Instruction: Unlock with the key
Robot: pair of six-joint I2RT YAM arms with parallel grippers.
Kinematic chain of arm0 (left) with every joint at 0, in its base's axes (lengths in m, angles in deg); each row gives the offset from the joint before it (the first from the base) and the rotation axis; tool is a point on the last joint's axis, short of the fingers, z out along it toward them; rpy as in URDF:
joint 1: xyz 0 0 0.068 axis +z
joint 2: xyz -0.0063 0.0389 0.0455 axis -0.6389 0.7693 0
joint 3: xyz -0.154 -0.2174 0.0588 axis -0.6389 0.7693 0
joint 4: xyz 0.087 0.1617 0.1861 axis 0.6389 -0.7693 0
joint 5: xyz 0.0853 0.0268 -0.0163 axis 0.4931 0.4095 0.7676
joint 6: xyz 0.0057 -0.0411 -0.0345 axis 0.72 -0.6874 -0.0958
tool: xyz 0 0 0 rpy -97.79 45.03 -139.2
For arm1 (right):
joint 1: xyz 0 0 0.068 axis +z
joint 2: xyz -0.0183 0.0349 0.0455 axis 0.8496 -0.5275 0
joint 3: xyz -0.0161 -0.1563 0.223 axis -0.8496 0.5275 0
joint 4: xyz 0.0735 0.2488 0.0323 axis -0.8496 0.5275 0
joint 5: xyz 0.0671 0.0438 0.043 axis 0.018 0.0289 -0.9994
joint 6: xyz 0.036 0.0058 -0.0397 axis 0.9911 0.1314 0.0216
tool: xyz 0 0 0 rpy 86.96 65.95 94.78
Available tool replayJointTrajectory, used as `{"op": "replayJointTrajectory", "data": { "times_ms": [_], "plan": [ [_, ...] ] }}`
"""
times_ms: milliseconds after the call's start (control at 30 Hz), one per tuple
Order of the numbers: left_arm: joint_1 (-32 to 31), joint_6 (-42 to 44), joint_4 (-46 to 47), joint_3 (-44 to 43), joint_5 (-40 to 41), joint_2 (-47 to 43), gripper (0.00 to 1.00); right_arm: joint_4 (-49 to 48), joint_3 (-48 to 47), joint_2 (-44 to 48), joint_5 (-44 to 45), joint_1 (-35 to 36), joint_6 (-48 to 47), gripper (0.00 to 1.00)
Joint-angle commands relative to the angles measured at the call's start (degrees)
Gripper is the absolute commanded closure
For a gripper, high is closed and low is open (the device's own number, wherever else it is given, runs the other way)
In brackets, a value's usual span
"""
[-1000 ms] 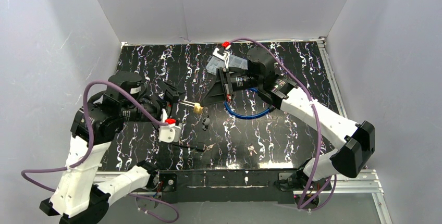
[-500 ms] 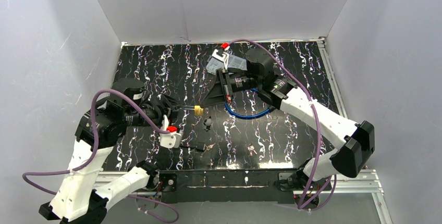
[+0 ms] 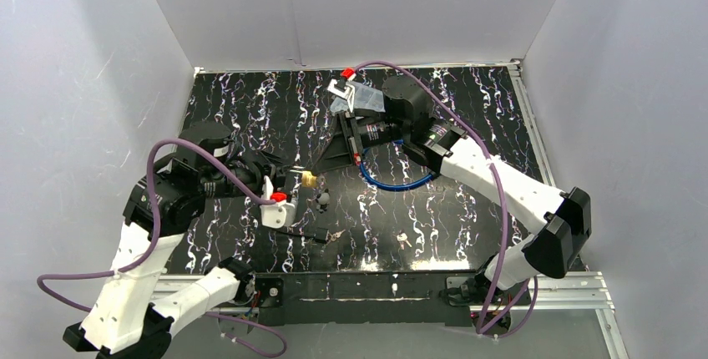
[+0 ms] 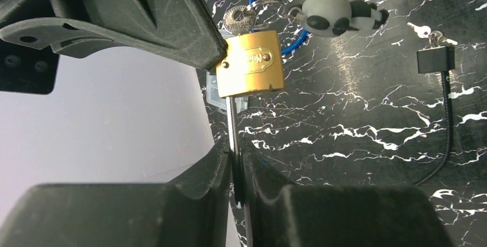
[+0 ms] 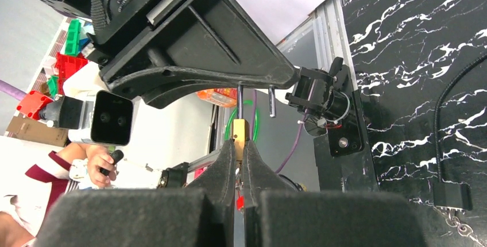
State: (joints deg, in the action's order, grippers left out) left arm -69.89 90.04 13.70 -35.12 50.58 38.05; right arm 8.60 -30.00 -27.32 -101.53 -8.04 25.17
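A brass padlock (image 4: 251,66) hangs above the table between both grippers, also seen in the top view (image 3: 310,178). My left gripper (image 4: 234,161) is shut on its steel shackle (image 4: 231,122). My right gripper (image 5: 239,143) is shut on the brass body (image 5: 239,131), coming in from the right (image 3: 324,165). A silver key (image 4: 237,19) sits at the body's far end, on a ring with a panda toy (image 4: 336,14) that dangles below (image 3: 322,200). In the right wrist view a second, shorter shackle leg (image 5: 271,102) ends free beside the body.
A blue cable loop (image 3: 396,179) lies under the right arm. A black cable lock with small keys (image 3: 321,235) rests near the front edge, also seen from the left wrist (image 4: 435,58). Another small key bunch (image 3: 403,240) lies to its right. Grey walls enclose three sides.
My left gripper has stayed shut on the shackle. The right arm has carried the padlock slightly left, toward the left gripper.
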Motion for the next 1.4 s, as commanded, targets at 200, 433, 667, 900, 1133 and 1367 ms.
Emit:
{"op": "replayJointTrajectory", "data": {
  "times_ms": [200,433,667,900,1133,1367],
  "plan": [
    [-0.2,2.5,8.9,6.3,2.9,-4.1,1.0,-3.1,-2.4,-0.2,-0.8,0.6,0.8,0.99],
    [-0.2,16.3,41.2,30.3,4.7,-17.3,0.76,-15.0,1.7,-3.7,-4.6,-1.4,12.7,0.99],
    [-0.2,16.0,40.7,33.6,7.4,-19.2,0.34,-27.8,6.6,-8.0,-7.1,-3.5,24.7,0.99],
    [-0.2,0.8,21.0,23.6,13.8,-14.8,0.1,-28.2,8.3,-13.1,-7.9,-5.5,23.9,0.99],
    [-0.2,-17.3,9.4,11.7,15.8,-10.3,0.02,-11.2,4.3,-19.3,-5.3,-6.7,7.2,0.99],
    [-0.2,-34.1,5.7,-1.6,21.2,-2.1,0.02,3.9,0.0,-25.8,2.7,-6.7,-6.5,0.99]
  ]
}}
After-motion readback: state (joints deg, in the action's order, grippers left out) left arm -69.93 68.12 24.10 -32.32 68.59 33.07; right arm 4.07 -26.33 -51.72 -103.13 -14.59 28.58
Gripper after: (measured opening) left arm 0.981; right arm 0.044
